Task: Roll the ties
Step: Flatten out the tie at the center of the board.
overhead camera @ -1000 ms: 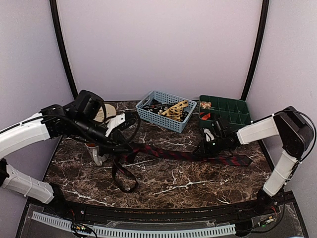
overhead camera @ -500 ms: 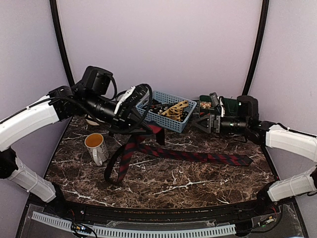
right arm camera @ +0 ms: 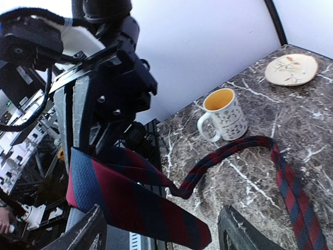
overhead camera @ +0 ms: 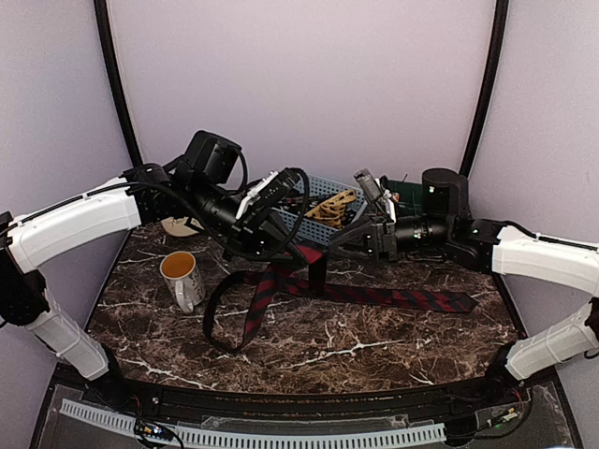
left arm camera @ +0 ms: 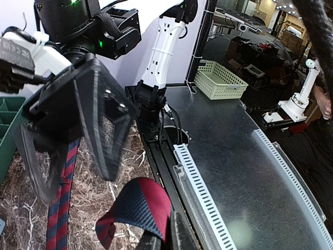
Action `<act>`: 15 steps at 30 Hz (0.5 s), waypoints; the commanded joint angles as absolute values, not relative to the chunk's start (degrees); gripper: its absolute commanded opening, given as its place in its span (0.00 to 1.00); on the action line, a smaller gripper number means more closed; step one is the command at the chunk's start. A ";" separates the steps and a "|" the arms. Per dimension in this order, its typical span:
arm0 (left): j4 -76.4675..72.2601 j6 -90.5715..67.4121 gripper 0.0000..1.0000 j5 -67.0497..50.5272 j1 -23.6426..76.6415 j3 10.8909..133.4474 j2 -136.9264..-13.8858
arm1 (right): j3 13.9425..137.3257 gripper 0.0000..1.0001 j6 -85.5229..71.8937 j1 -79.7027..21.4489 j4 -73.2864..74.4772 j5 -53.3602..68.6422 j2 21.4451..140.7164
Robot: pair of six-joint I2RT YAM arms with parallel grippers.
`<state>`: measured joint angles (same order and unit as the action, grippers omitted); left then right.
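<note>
A dark tie with red diagonal stripes (overhead camera: 393, 297) runs across the marble table and loops near the mug. One end of it (left arm camera: 136, 204) is lifted off the table, and my left gripper (overhead camera: 296, 245) (left arm camera: 167, 235) is shut on that end. My right gripper (overhead camera: 339, 243) (right arm camera: 164, 234) faces the left one at the same height, open. In the right wrist view the striped end (right arm camera: 135, 205) hangs between its spread fingers (right arm camera: 88, 234) without touching either. More ties lie in the blue basket (overhead camera: 329, 198).
A white mug with a yellow inside (overhead camera: 182, 278) (right arm camera: 222, 114) stands at the left of the table, close to the tie's loop (overhead camera: 229, 318). A round tan patterned plate (right arm camera: 291, 69) lies behind it. The basket sits at the back behind both grippers.
Both arms rose from the table and came together over the middle. The left one carried the tie's end up. The right gripper let go of the tie and opened.
</note>
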<state>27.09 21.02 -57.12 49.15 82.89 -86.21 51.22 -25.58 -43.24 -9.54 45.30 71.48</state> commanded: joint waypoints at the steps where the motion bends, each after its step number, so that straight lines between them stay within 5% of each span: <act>1: 26.45 21.73 0.07 -57.79 49.48 84.93 -86.93 | 55.96 0.74 -26.56 -47.08 -12.16 49.53 74.30; 6: 26.57 21.11 0.07 -56.08 49.48 85.31 -87.57 | 59.00 0.71 -26.69 -50.98 -11.77 48.56 76.98; 8: 27.07 20.85 0.07 -55.86 49.40 85.93 -87.98 | 59.59 0.56 -26.76 -51.57 -11.70 47.82 77.87; 12: 27.67 20.58 0.06 -54.78 49.27 86.11 -87.84 | 60.43 0.03 -24.52 -51.55 -7.91 43.15 77.09; 15: 25.84 19.36 0.06 -53.53 48.77 84.31 -86.64 | 60.20 0.00 -23.24 -51.28 -5.79 39.62 75.50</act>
<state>29.69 20.38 -54.46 48.42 84.25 -88.25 58.83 -25.34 -50.72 -8.25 45.65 76.47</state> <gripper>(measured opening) 0.060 0.014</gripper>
